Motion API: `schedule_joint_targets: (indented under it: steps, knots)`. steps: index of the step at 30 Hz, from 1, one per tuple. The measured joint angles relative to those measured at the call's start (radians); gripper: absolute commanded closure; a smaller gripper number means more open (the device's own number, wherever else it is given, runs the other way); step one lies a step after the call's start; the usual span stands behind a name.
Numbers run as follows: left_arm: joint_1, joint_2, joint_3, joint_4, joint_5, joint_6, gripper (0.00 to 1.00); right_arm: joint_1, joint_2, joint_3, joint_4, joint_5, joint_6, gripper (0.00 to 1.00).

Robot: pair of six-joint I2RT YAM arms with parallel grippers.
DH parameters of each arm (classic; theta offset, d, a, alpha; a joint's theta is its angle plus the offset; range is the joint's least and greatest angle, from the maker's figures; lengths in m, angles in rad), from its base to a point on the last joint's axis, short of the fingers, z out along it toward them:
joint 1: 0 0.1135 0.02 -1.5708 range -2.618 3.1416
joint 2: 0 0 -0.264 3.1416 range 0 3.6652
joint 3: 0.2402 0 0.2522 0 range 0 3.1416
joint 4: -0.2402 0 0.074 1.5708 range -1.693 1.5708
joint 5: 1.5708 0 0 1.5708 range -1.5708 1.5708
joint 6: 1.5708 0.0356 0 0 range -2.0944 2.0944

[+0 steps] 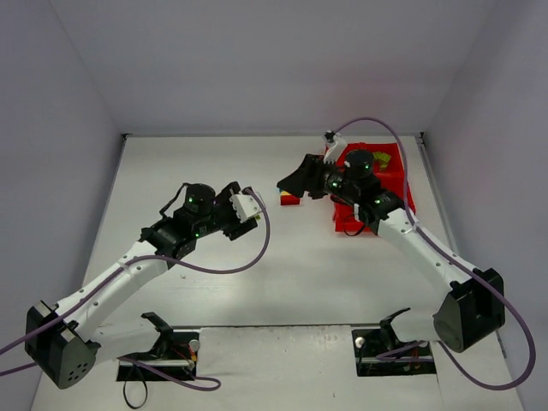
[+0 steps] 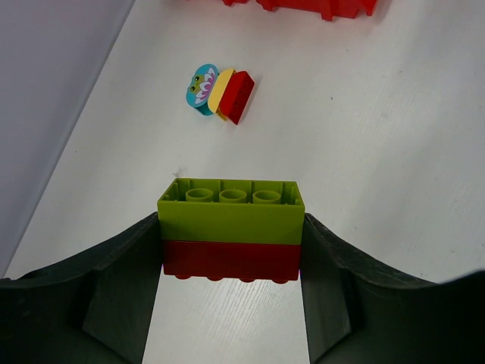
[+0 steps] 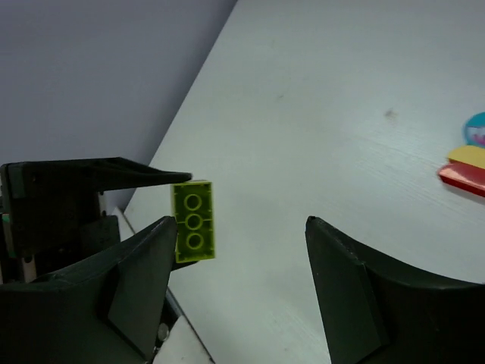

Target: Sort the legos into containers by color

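Green-on-red two-brick stack (image 2: 231,227), left fingers (image 2: 114,296); three-brick cluster (image 2: 220,92) beyond.

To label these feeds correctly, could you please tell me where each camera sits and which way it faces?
Top external: above and behind the bases, looking down on the table, red tray and both whole arms.
Left wrist: on the left gripper, facing past its held green-on-red stack toward the loose bricks.
Right wrist: behind the open right gripper, facing across the table.
Shared: both wrist views show the stack and loose bricks.
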Motion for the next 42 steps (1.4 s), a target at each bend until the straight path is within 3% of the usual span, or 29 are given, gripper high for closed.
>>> schedule_joint_targets:
  steps: [11,27,33,36,37,38,39,42]
  knots:
    - [0.0,-0.023,-0.003,0.001,0.003,0.0,1.0,0.181,0.138,0.0,0.093,-0.037,0.078,0.36]
    - [0.0,-0.032,-0.003,0.014,0.015,0.0,1.0,0.207,0.169,0.0,0.145,-0.074,0.092,0.43]
    - [0.0,-0.032,-0.003,0.014,0.018,0.0,1.0,0.219,0.181,0.0,0.152,-0.086,0.096,0.55]
    - [0.0,-0.032,-0.004,0.013,0.017,0.001,1.0,0.223,0.187,0.001,0.161,-0.1,0.098,0.78]
    - [0.0,-0.032,-0.006,0.013,0.018,0.0,0.95,0.226,0.187,0.001,0.16,-0.094,0.098,0.9]
    - [0.0,-0.032,-0.006,0.014,0.018,0.0,0.84,0.226,0.187,0.001,0.162,-0.094,0.101,0.94]
    - [0.0,-0.032,-0.007,0.017,0.017,0.0,0.66,0.226,0.188,0.001,0.164,-0.093,0.1,0.97]
    - [0.0,-0.032,-0.011,0.023,0.016,0.0,0.46,0.226,0.188,0.001,0.164,-0.092,0.096,1.0]
